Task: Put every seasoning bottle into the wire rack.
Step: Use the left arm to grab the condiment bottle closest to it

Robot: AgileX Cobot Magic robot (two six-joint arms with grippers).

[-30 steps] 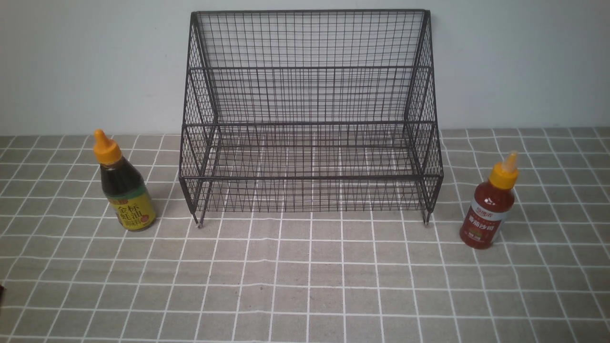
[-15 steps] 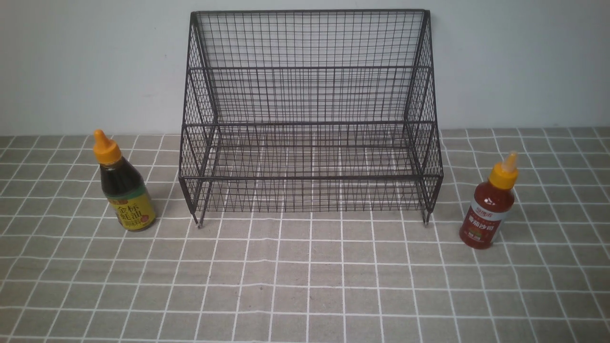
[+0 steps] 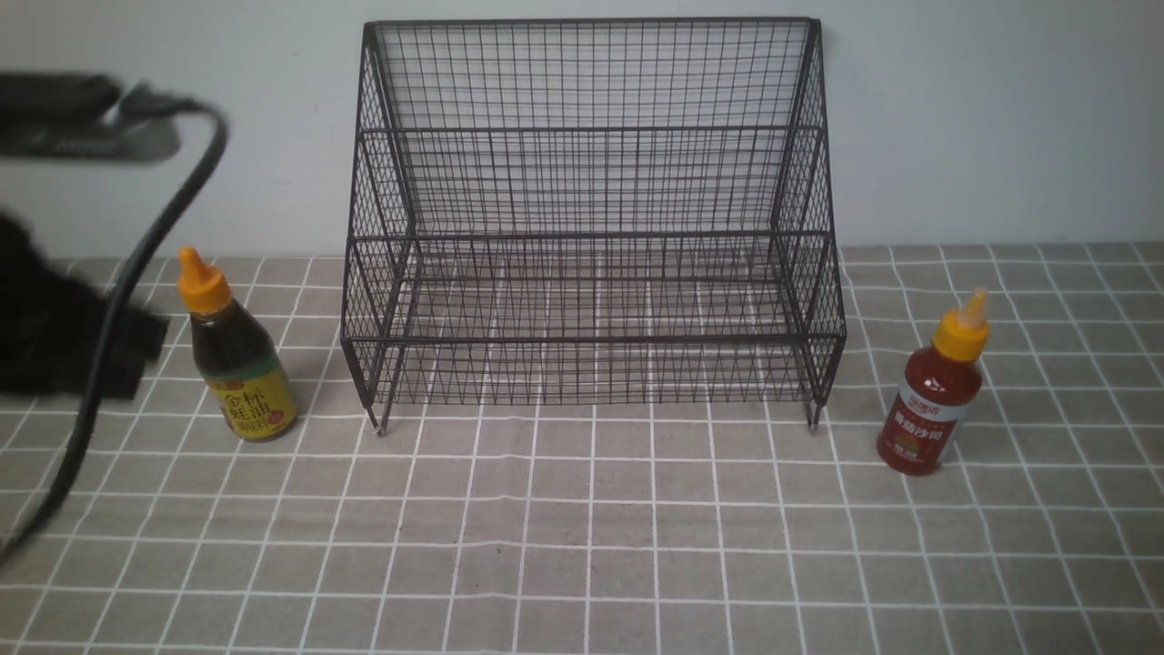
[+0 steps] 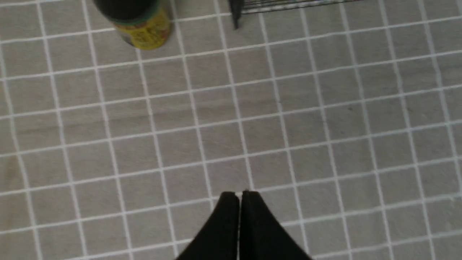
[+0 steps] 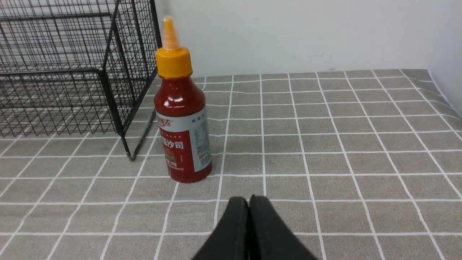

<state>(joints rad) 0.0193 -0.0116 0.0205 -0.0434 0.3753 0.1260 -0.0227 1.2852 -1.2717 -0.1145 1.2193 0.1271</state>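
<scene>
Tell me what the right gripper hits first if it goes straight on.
Probably only the cloth: the right gripper points just past the red bottle, on its side away from the rack. Depth is unclear.

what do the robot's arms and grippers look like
Both the left gripper and right gripper have matte black fingers, broad at the base, tapering to rounded tips. In the front view the left arm is a blurred black bulk trailing a thick black cable. No markings show.
</scene>
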